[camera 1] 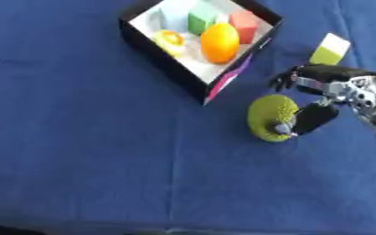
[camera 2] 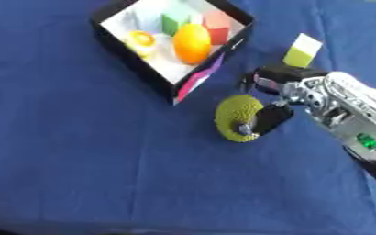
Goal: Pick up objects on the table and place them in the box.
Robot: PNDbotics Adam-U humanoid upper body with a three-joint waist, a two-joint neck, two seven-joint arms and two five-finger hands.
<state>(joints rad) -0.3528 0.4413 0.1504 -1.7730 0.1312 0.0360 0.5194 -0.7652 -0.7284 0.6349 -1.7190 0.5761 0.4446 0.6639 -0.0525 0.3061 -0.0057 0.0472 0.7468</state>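
Observation:
A bumpy yellow-green fruit (camera 1: 270,117) lies on the blue cloth, just right of the box's near corner. My right hand (camera 1: 329,78) comes in from the right and straddles it. The thumb (camera 1: 310,120) rests against the fruit's near right side, and the bent fingers (camera 1: 284,81) hover beyond its far side, apart from it. The hand is open and the fruit sits on the table. The black box (camera 1: 161,56) with a white inside holds an orange (camera 1: 220,42), a green block (camera 1: 201,20), a red block (camera 1: 244,24), a pale blue piece and a yellow piece (camera 1: 169,39).
A small block (camera 2: 303,50), white above and yellow-green below, stands on the cloth beyond my right hand. Blue cloth (camera 1: 103,151) covers the whole table, with open cloth to the left and near side. The table's near edge runs along the bottom.

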